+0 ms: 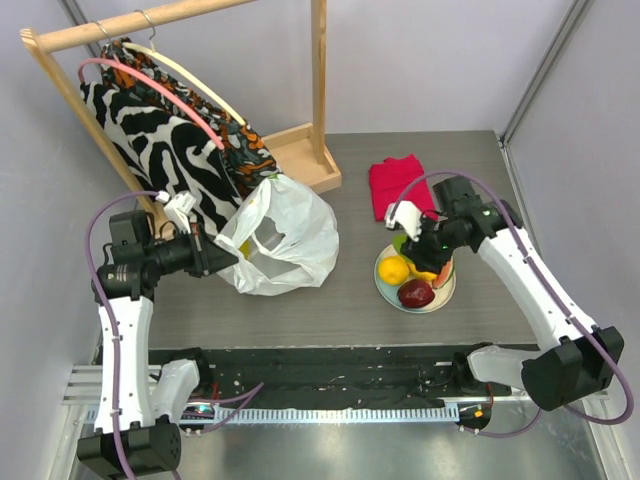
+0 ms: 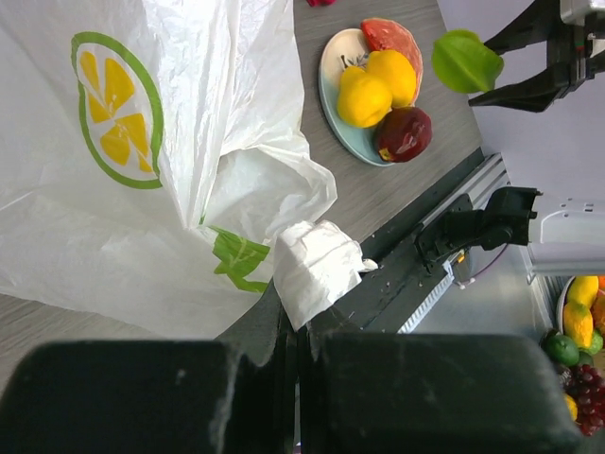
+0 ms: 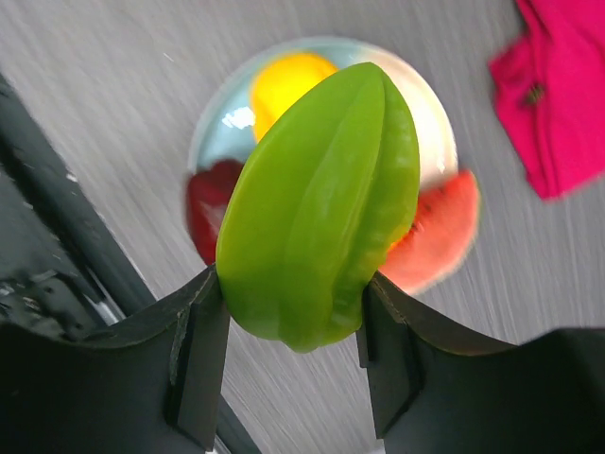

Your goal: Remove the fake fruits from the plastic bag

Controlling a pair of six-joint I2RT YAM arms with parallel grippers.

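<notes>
The white plastic bag [image 1: 285, 240] with printed citrus slices [image 2: 118, 113] lies on the table with its mouth open. My left gripper [image 1: 218, 262] [image 2: 298, 326] is shut on a bunched fold of the bag's edge [image 2: 317, 270]. My right gripper [image 1: 422, 243] [image 3: 291, 312] is shut on a green fake fruit [image 3: 321, 208] [image 2: 466, 61] and holds it just above a pale plate [image 1: 383, 283] [image 3: 430, 109]. On the plate lie yellow lemons [image 1: 393, 270] [image 2: 364, 97], a dark red apple [image 1: 416, 293] [image 2: 405, 132] and an orange-red piece [image 3: 440, 236] [image 2: 392, 33]. The inside of the bag is partly in view.
A folded red cloth [image 1: 398, 180] [image 3: 558, 95] lies behind the plate. A wooden clothes rack [image 1: 318, 90] with a zebra-print garment [image 1: 160, 145] stands at the back left, right behind the bag. A black rail [image 1: 330, 365] runs along the near table edge.
</notes>
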